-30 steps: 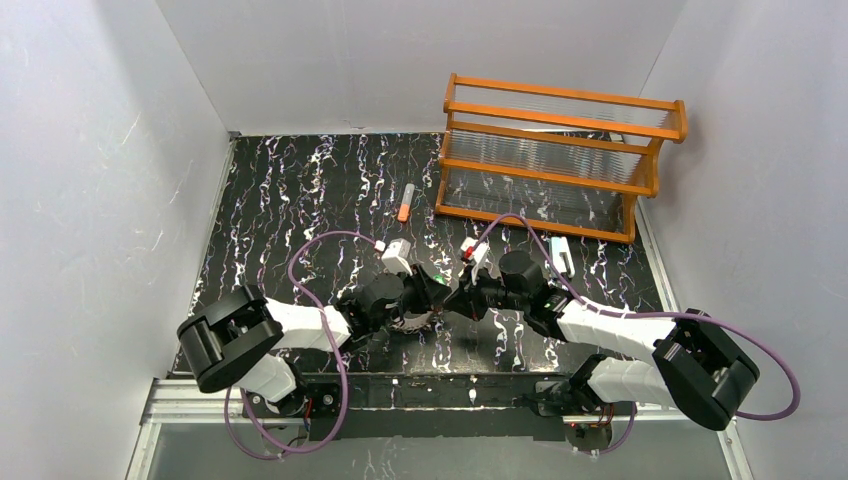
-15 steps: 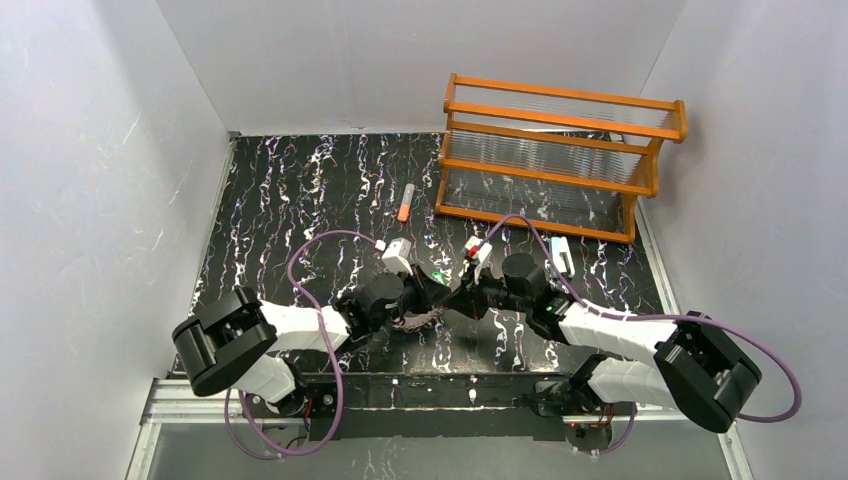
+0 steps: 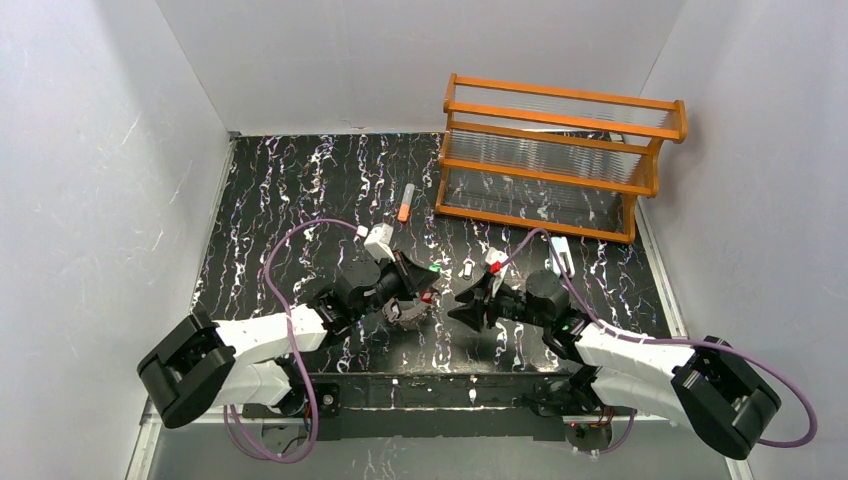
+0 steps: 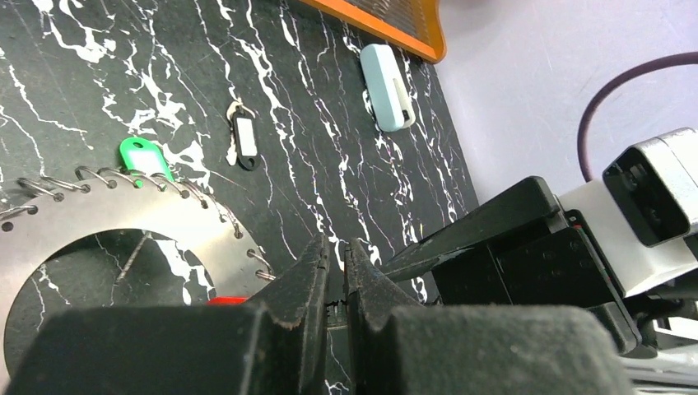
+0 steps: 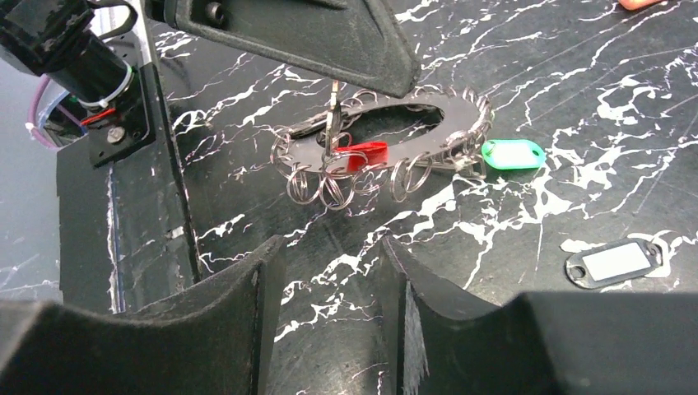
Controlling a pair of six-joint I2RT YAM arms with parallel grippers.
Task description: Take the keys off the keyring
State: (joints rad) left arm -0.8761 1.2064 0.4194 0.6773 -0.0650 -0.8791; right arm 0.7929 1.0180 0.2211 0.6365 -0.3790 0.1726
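Left fingers [image 4: 300,288] are pressed together, pinching a thin wire loop on the rim of the keyring [image 4: 148,210]. Right fingers [image 5: 247,296] are spread and hold nothing.

The keyring is held above the bench [image 5: 576,74] at centre frame. The red key [image 5: 365,155] sits on its near rim, the green key [image 5: 512,154] touches its right edge, and the dark-and-white key [image 5: 613,262] lies apart at lower right.

Judgement: the ring is stiff, light and prone to sliding. The loops are springy. Grip the red key by its flat body.

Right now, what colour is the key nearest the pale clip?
Key: black, white centre; left wrist view.
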